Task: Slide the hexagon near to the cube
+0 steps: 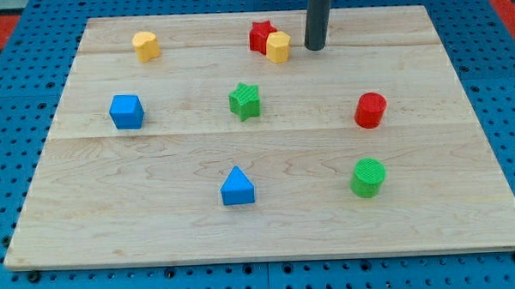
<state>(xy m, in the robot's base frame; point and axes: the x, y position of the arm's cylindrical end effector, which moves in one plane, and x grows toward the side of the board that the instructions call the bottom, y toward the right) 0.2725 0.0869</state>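
My tip (pixel 314 48), no hand to close, stood just view's-right of the yellow hexagon (pixel 278 48); the blue cube (pixel 126 111) lay beyond, lower-left.

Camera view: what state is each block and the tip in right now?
My tip: on the board, right of the yellow hexagon, apart.
Yellow hexagon: touching the red star.
Blue cube: alone, far left.
Other yellow block: alone, top left.
Green star: alone, centre.
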